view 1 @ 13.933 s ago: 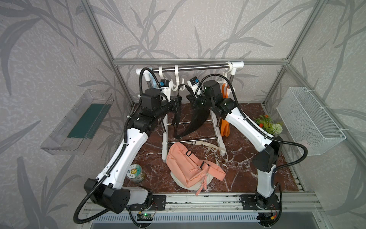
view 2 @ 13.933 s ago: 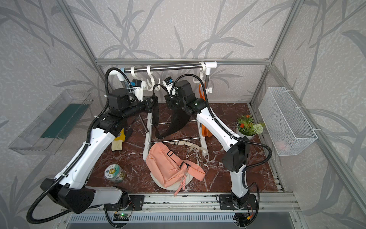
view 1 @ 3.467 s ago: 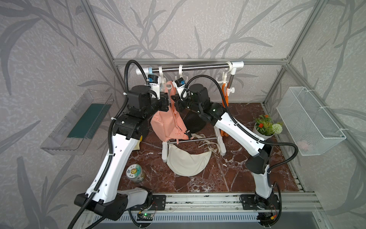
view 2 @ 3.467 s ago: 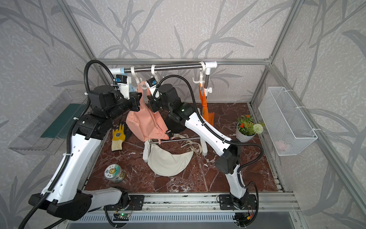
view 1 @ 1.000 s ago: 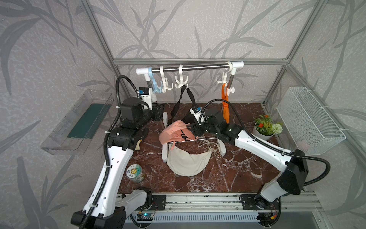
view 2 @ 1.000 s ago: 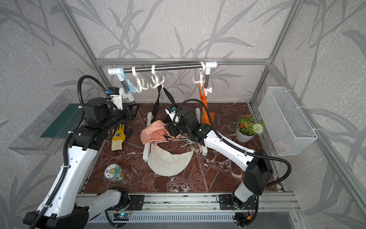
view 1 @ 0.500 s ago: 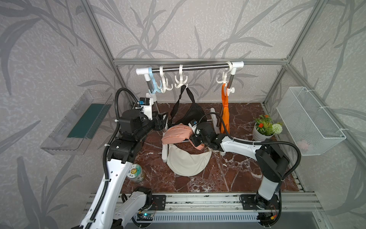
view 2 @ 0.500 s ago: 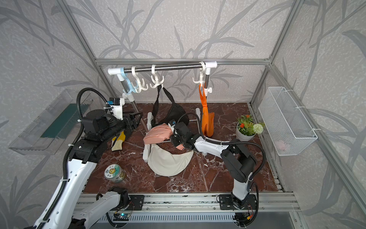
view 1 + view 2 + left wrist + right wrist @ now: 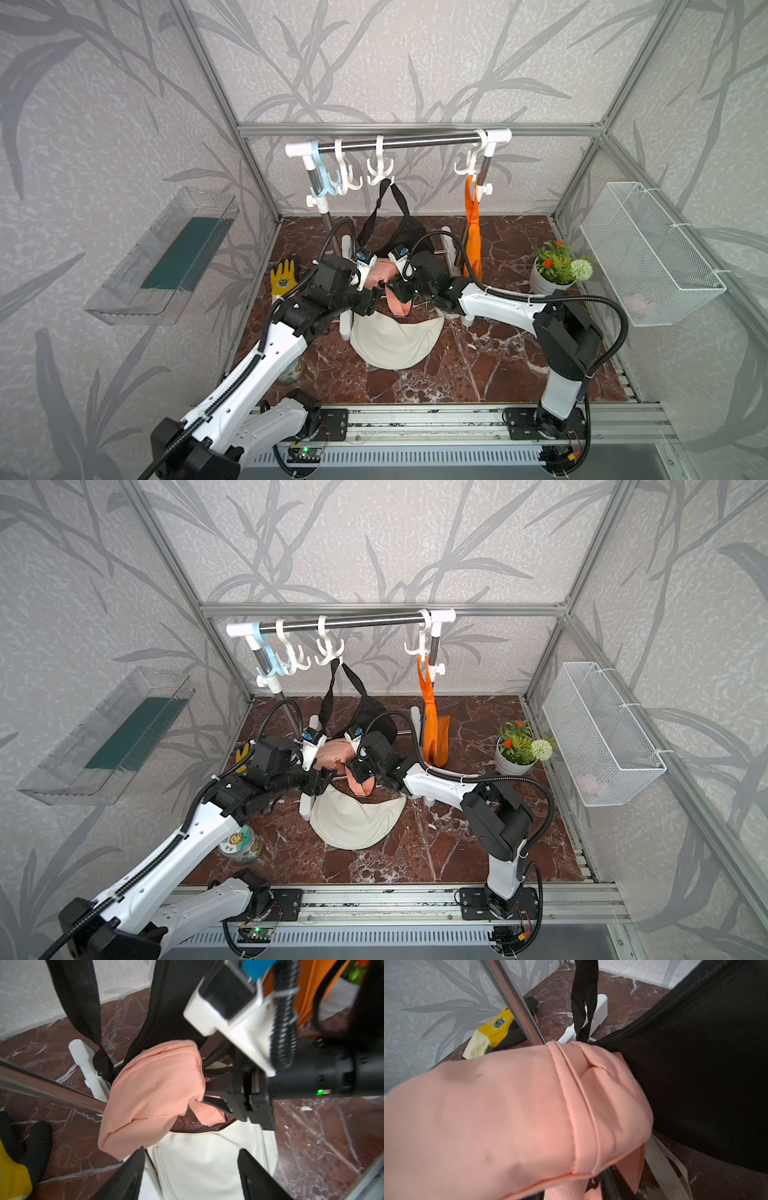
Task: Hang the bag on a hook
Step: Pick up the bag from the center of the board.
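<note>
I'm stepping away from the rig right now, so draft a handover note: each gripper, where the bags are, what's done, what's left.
Left gripper: open, empty, near the pink bag.
Right gripper: at that bag's strap; grip unclear.
The pink bag is between the grippers, above the rack's low crossbar, on no hook; cream bag lies on the floor.
Done: black bag and orange bag hang on hooks.
Left: hang the pink bag on a free hook.

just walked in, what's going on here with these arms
Both arms are down at the rack's lower bar, with the pink bag between them, not hung. The left gripper is open and empty over the cream bag on the floor. The right gripper is at the pink bag's strap; a grip can't be confirmed. A black bag and an orange bag hang from hooks.
</note>
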`<state>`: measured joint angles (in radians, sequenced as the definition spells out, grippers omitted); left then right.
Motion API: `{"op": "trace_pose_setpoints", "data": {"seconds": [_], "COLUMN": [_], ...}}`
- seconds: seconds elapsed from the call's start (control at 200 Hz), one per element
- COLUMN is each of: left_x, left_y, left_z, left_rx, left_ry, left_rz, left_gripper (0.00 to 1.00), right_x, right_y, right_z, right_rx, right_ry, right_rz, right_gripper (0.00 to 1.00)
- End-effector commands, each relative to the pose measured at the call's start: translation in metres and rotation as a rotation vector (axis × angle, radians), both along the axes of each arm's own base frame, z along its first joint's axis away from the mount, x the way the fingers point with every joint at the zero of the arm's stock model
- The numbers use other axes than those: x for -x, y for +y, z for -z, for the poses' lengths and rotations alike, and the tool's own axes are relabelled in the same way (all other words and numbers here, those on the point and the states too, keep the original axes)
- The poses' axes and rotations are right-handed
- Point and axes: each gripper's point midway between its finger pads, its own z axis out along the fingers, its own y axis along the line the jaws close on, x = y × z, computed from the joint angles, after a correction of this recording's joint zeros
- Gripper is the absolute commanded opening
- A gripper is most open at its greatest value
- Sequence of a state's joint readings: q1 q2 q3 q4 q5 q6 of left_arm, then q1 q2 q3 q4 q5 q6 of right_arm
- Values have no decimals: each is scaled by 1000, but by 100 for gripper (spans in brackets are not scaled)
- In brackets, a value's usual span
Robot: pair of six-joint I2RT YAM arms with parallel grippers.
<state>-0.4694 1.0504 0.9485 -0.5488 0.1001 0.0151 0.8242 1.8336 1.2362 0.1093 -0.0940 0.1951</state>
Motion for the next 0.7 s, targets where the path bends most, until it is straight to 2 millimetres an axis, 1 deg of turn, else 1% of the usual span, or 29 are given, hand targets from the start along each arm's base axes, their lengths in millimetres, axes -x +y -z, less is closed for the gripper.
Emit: {"op": "trace_pose_setpoints", "data": {"seconds": [0.0,0.06,0.155,0.23,0.315,0.38,0.4,0.415,0.455,0.505,0.51,0.52,0.525,0.53,0.535,0.58,0.6,0.61,0.625,0.695], "left_x": [-8,-11,-20,-29,-39,-48,-50,-52,-58,-64,-64,-64,-64,-65,-65,-69,-70,-71,-70,-69], "left_y": [10,12,19,15,8,5,4,3,3,5,5,4,4,4,5,11,13,13,15,19], "left_z": [9,12,19,20,23,24,24,23,18,10,9,7,6,5,4,-7,-12,-14,-17,-37], "left_rx": [-122,-148,-203,-201,-193,-191,-186,-182,-163,-130,-128,-123,-121,-119,-118,-90,-78,-74,-69,-19], "left_ry": [-40,-49,-73,-102,-115,-120,-125,-130,-148,-171,-172,-176,-178,-180,-182,-208,-217,-223,-230,-270], "left_rz": [0,0,-27,-30,-15,-29,-28,-30,-65,-107,-107,-105,-106,-109,-114,-181,-197,-199,-206,-252], "left_gripper": [76,77,82,85,85,81,78,74,55,35,32,13,6,2,0,0,0,0,0,0], "right_x": [-4,-4,-3,-1,1,2,1,2,2,4,4,4,5,5,5,8,9,11,12,21], "right_y": [6,5,4,4,4,5,4,4,4,2,2,1,0,0,0,-6,-8,-11,-14,-28], "right_z": [-39,-42,-46,-49,-51,-52,-51,-51,-52,-52,-52,-53,-53,-53,-54,-54,-49,-56,-59,-57], "right_rx": [-84,-97,-99,-103,-107,-110,-110,-110,-114,-121,-122,-123,-124,-125,-126,-126,-118,-128,-131,-129], "right_ry": [-54,-55,-65,-73,-78,-80,-79,-79,-74,-73,-74,-74,-73,-75,-75,-76,-68,-79,-83,-89], "right_rz": [-11,-13,-23,-35,-49,-53,-52,-54,-56,-57,-57,-55,-54,-55,-54,-47,-42,-40,-37,-19], "right_gripper": [43,43,43,43,43,43,43,43,44,46,46,46,47,47,48,54,56,57,58,62]}}
